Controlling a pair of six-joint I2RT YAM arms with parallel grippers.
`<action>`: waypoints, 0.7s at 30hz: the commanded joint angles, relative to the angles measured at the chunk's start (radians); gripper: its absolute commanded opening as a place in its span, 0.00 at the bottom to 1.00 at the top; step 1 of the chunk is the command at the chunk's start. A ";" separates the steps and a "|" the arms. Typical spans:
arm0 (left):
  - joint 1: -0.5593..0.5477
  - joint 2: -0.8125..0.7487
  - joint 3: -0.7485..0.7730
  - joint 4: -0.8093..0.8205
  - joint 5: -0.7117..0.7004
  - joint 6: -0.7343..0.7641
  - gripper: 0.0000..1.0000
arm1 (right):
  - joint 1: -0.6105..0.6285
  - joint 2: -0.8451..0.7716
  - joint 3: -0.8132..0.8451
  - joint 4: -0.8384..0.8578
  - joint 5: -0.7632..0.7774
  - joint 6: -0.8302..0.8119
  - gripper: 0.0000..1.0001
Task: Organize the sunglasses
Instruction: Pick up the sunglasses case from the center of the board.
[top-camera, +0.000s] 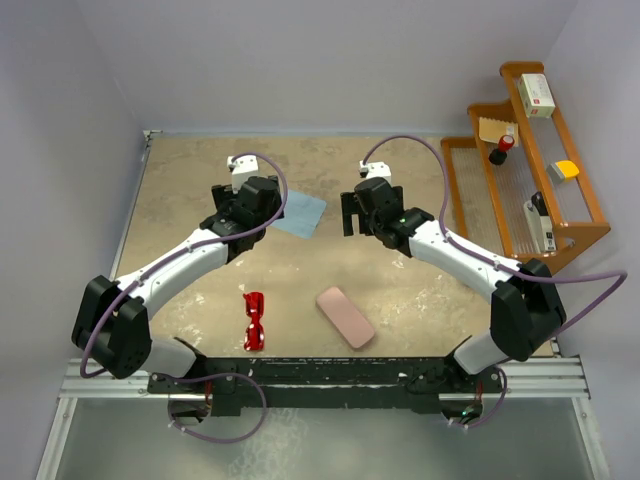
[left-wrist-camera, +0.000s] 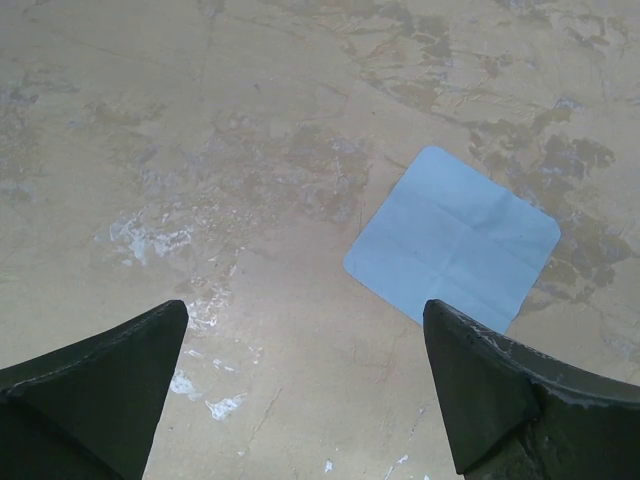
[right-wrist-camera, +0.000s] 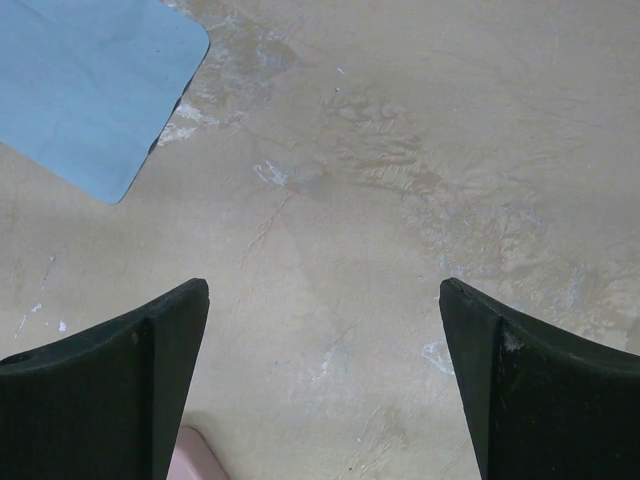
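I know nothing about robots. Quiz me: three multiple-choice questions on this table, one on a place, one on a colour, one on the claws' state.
1. Where do the sunglasses lie?
A) at the near edge, left of the pink case
B) at the far edge
C) in the far right corner

2. The square cloth is:
A) green
B) light blue
C) yellow

3. The left gripper and right gripper are:
A) both open, empty
B) both shut
C) one open, one shut

Answers: 1A, the top view shows it; 2B, clear in both wrist views; 3A, jaws spread wide, nothing between.
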 joint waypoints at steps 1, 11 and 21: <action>-0.003 -0.025 0.008 0.047 -0.024 0.025 0.99 | 0.003 -0.007 0.033 0.004 -0.011 0.013 0.99; -0.003 -0.012 0.023 0.022 -0.037 0.013 0.99 | 0.004 -0.008 0.041 -0.016 -0.006 -0.001 0.99; -0.003 -0.055 -0.021 0.073 0.019 0.017 0.99 | 0.017 -0.023 0.096 -0.109 -0.056 -0.130 0.99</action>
